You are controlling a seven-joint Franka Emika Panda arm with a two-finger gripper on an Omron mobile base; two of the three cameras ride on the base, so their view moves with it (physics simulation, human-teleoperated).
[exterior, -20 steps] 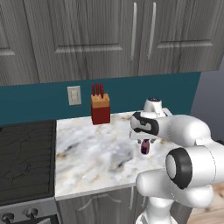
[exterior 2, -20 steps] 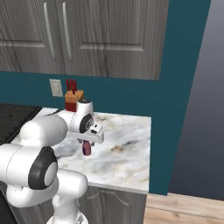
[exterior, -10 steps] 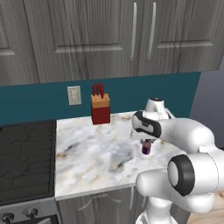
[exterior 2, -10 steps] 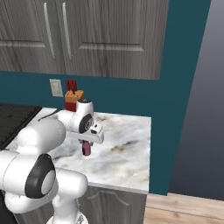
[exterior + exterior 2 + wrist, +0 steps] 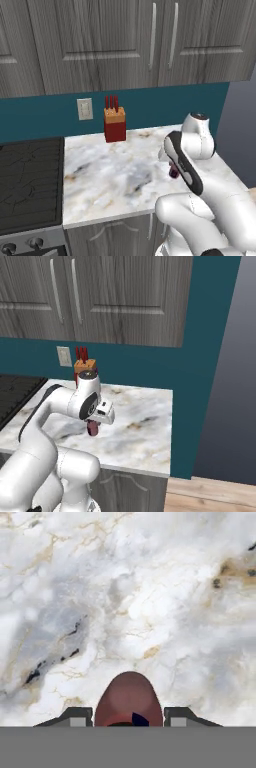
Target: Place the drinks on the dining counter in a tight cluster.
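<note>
Dark-maroon bottle (image 5: pixel 129 699) clamped between pincer (image 5: pixel 129 718) fingertips, above the marble counter (image 5: pixel 150 587)

My own arm hides part of the dark-maroon bottle (image 5: pixel 173 172); the stove (image 5: pixel 30 182) runs off the left edge.

Even, soft rendered light; faint shadows, no glare.
</note>
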